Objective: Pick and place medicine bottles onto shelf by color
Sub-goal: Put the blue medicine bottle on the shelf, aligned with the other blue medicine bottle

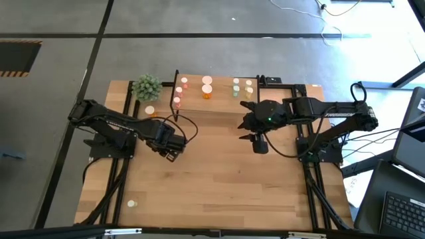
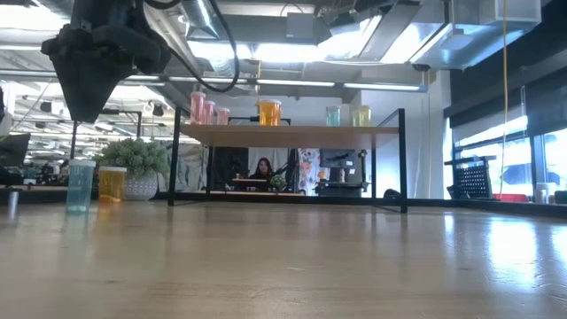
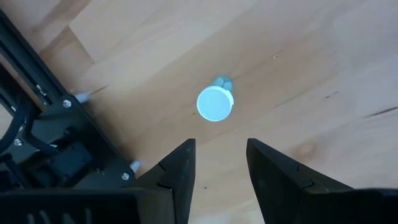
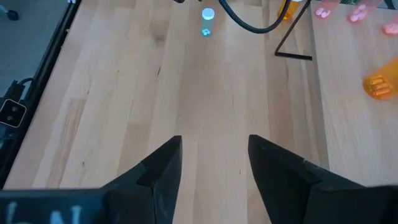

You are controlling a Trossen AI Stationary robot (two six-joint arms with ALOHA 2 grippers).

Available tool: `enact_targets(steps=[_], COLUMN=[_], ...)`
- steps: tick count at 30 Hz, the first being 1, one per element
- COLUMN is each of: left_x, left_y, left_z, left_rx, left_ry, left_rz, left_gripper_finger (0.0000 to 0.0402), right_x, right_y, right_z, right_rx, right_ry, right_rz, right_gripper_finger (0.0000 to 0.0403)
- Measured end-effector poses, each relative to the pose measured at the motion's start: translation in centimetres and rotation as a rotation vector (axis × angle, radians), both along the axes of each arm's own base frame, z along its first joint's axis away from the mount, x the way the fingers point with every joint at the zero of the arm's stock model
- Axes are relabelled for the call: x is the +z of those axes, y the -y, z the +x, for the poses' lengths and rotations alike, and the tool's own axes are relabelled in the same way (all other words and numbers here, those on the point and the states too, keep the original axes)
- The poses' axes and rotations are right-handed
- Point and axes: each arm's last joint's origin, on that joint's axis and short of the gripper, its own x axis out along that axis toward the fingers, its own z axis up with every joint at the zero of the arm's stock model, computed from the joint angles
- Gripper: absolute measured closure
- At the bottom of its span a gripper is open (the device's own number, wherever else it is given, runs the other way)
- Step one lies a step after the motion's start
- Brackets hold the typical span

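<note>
The shelf (image 1: 219, 106) stands at the table's far edge. On it stand pink bottles (image 1: 179, 93) at the left, orange ones (image 1: 207, 89) in the middle and pale green and yellow ones (image 1: 242, 87) at the right. A blue-green bottle with a white cap (image 3: 215, 103) stands upright on the table. My left gripper (image 3: 221, 144) hangs open above it, pointing down and clear of it. An orange bottle (image 1: 149, 111) stands on the table by the shelf's left leg. My right gripper (image 4: 214, 140) is open over the table's middle right and holds nothing.
A spiky green potted plant (image 1: 146, 86) sits at the far left, beside the shelf. One more small bottle (image 1: 131, 204) stands near the table's front left corner. Bare wood lies between the two arms and along the near edge.
</note>
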Motion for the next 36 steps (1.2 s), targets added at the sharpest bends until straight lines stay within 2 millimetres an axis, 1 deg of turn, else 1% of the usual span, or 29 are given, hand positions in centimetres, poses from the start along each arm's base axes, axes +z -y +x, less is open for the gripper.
enact_targets(steps=[16,20,23,29,33,36], left_x=[0.0,0.0,0.0,0.2,2.0,2.8], left_y=[0.0,0.0,0.0,0.1,0.4,0.5], left_z=[0.1,0.1,0.1,0.1,-1.0,-1.8], left_rx=[-0.055,-0.071,-0.072,-0.077,-0.082,-0.057], left_ry=[0.001,0.007,0.007,0.017,0.11,0.163], left_rz=[-0.001,-0.002,-0.002,0.04,0.047,0.087], left_gripper_finger=[0.0264,0.0264,0.0264,0.0264,0.0264,0.0264], right_x=[0.0,0.3,0.7,1.7,1.6,0.9], right_y=[0.0,0.0,0.0,-0.2,-0.1,0.3], right_z=[0.0,0.3,0.6,1.6,3.0,4.5], right_rx=[-0.001,-0.003,-0.037,-0.006,0.006,-0.008], right_ry=[0.005,0.043,0.092,0.234,0.303,0.323], right_rz=[0.001,0.006,0.046,0.061,0.05,0.05], right_gripper_finger=[0.0215,0.0215,0.0215,0.0215,0.0215,0.0215])
